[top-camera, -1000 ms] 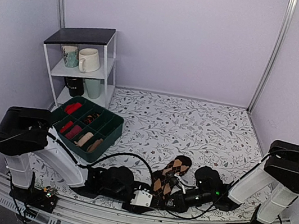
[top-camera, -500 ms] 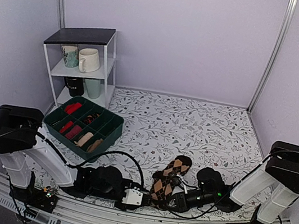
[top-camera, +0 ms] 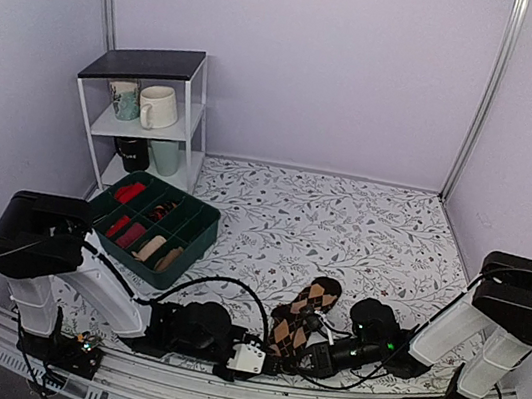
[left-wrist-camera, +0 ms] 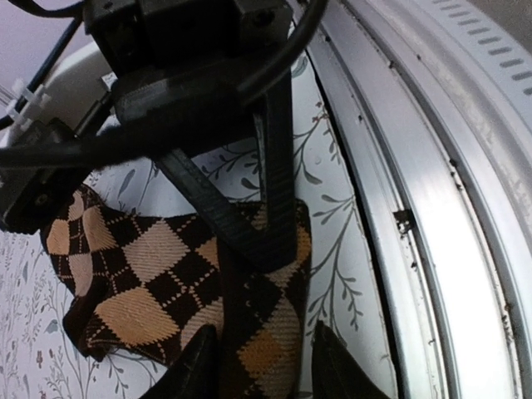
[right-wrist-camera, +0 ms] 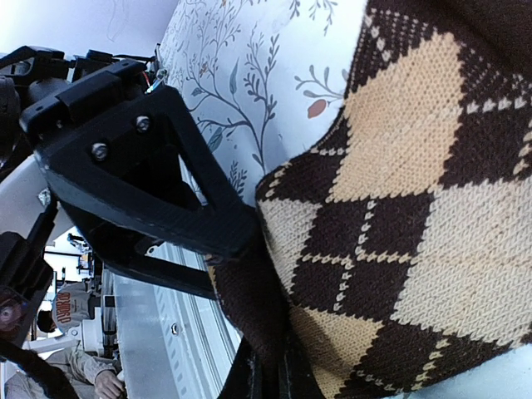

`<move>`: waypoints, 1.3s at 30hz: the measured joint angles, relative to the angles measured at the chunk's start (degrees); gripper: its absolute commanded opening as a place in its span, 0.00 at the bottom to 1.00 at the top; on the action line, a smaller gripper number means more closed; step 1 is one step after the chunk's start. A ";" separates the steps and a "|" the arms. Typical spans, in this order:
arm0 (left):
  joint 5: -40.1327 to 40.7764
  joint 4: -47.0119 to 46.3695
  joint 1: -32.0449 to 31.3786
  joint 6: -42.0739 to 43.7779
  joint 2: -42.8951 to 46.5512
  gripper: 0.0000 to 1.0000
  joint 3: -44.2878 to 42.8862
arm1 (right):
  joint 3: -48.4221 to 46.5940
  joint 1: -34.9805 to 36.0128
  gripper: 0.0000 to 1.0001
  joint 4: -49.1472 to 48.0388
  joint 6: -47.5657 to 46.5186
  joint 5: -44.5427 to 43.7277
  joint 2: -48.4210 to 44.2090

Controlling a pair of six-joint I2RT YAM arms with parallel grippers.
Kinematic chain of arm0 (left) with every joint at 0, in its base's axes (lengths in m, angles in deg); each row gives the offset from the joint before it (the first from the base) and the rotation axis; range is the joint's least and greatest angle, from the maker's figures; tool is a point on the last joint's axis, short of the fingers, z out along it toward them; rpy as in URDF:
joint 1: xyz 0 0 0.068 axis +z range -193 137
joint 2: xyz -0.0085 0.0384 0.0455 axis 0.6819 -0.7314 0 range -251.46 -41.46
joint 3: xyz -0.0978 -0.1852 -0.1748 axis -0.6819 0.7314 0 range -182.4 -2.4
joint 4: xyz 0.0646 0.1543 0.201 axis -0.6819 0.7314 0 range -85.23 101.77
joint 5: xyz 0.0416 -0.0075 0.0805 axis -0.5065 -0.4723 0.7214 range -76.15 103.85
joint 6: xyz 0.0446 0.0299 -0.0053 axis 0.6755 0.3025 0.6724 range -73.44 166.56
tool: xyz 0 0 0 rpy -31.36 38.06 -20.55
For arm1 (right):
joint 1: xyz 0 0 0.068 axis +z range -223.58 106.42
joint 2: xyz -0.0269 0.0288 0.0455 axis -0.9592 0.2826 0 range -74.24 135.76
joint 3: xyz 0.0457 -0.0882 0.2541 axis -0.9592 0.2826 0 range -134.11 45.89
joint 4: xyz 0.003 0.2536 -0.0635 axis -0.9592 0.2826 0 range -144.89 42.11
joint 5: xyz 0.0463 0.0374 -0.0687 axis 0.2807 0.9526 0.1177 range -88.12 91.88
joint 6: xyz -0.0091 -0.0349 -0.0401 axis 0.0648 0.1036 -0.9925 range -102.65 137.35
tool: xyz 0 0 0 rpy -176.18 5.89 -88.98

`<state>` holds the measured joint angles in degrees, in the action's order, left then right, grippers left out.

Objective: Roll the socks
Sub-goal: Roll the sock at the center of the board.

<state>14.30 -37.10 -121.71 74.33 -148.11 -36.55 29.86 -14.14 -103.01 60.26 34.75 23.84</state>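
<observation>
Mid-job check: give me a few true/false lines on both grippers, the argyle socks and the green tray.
1. The right gripper is pinched shut on the socks. True.
2. The socks are rolled into a tight ball. False: they lie stretched out long on the table.
3. The left gripper has a finger on either side of the socks' near end. True.
4. The green tray sits to the right of the socks. False: it is to their left, beside the shelf.
</observation>
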 measured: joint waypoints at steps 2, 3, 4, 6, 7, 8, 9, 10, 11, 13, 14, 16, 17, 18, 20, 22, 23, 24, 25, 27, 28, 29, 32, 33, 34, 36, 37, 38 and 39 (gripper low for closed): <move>0.02 0.22 0.00 -0.44 -0.52 0.38 -0.09 | 0.02 0.00 0.00 -0.02 0.00 0.00 0.00; 0.02 0.22 0.00 -0.63 -0.61 0.38 -0.22 | 0.07 0.00 0.00 -0.07 0.02 0.00 0.00; 0.07 0.22 0.00 -0.98 -0.63 0.38 -0.24 | 0.13 0.00 0.00 -0.15 0.00 0.00 0.00; 0.22 0.17 -0.02 -1.60 -0.66 0.36 -0.22 | 0.24 0.00 0.00 -0.35 0.00 0.00 0.00; 0.26 0.15 0.00 -1.92 -0.63 0.33 -0.17 | 0.26 0.00 0.00 -0.37 0.00 0.02 0.00; 0.28 0.11 0.00 -2.21 -0.63 0.30 -0.13 | 0.26 0.00 0.00 -0.37 0.00 0.02 0.00; 0.31 0.07 -0.02 -2.56 -0.63 0.29 0.02 | 0.26 0.00 0.00 -0.39 0.00 0.02 0.00; 0.35 0.04 0.00 -2.75 -0.63 0.29 0.07 | 0.28 0.00 0.00 -0.39 0.00 0.02 0.00; 0.33 0.04 0.00 -2.91 -0.63 0.29 0.11 | 0.28 0.00 0.00 -0.39 0.00 0.02 0.00; 0.35 0.04 -0.02 -3.32 -0.63 0.27 0.15 | 0.28 0.00 0.00 -0.39 0.00 0.02 0.00; 0.35 0.00 -0.02 -3.48 -0.66 0.23 0.15 | 0.28 0.00 0.00 -0.42 0.00 0.02 0.00; 0.35 -0.07 -0.02 -3.91 -0.74 0.08 0.15 | 0.31 0.00 0.00 -0.44 0.00 0.02 0.00; 0.37 -0.09 -0.02 -3.96 -0.87 0.00 0.15 | 0.31 0.00 0.00 -0.44 0.00 0.02 0.00; 0.35 -0.17 -0.02 -3.91 -0.98 0.00 0.13 | 0.31 0.00 0.00 -0.44 0.00 0.02 0.00; 0.35 -0.28 -0.04 -4.15 -1.03 0.00 0.11 | 0.31 0.00 0.01 -0.44 0.00 0.07 0.00; 0.13 -0.20 -0.04 -4.35 -0.98 0.00 0.09 | 0.31 0.00 0.08 -0.44 -0.04 0.09 0.00; 0.00 -0.07 -0.04 -4.46 -0.94 0.00 0.07 | 0.31 0.00 0.12 -0.44 -0.15 0.11 0.00; -0.07 0.26 -0.04 -4.66 -0.83 0.00 0.02 | 0.31 0.00 0.15 -0.42 -0.15 0.11 -0.02; -0.26 0.85 -0.02 -5.05 -0.68 0.00 -0.13 | 0.31 0.00 0.18 -0.28 -0.42 0.11 -0.22; -1.09 3.45 0.11 -6.12 -0.15 0.00 -1.11 | 0.37 0.02 0.25 0.66 -0.70 -0.17 -1.42; -1.53 4.96 0.26 -6.86 0.09 0.00 -1.77 | 0.52 0.02 0.27 1.57 -1.11 -0.76 -2.67; -1.97 6.71 0.44 -7.74 0.26 0.00 -2.58 | 0.96 0.02 0.30 3.10 -1.86 -1.60 -4.76; -3.89 12.66 0.85 -10.88 0.59 0.00 -5.55 | 2.19 0.00 0.34 8.39 -3.43 -5.70 -11.69; -4.59 14.25 1.07 -11.91 0.74 0.00 -6.27 | 2.58 0.00 0.35 10.01 -4.24 -6.97 -14.53; -5.29 15.76 1.29 -12.92 0.90 0.00 -6.84 | 2.99 0.00 0.35 11.52 -5.09 -8.22 -17.62; -6.80 18.18 1.88 -14.67 1.20 0.00 -7.69 | 4.09 0.00 0.36 13.42 -7.02 -10.67 -24.15; -7.61 19.17 2.23 -15.52 1.29 0.00 -8.04 | 4.74 0.00 0.36 13.73 -8.09 -11.87 -27.02; -8.33 19.85 2.56 -16.15 1.31 0.00 -8.33 | 5.57 0.07 0.36 13.79 -9.25 -12.83 -29.38; -9.20 20.63 2.99 -16.94 1.31 0.00 -8.70 | 6.58 0.33 0.36 13.55 -10.51 -13.90 -31.17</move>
<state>5.10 -16.46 -118.72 57.39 -146.80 -45.25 36.44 -13.81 -89.46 49.75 20.85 -7.33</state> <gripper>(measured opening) 0.027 0.355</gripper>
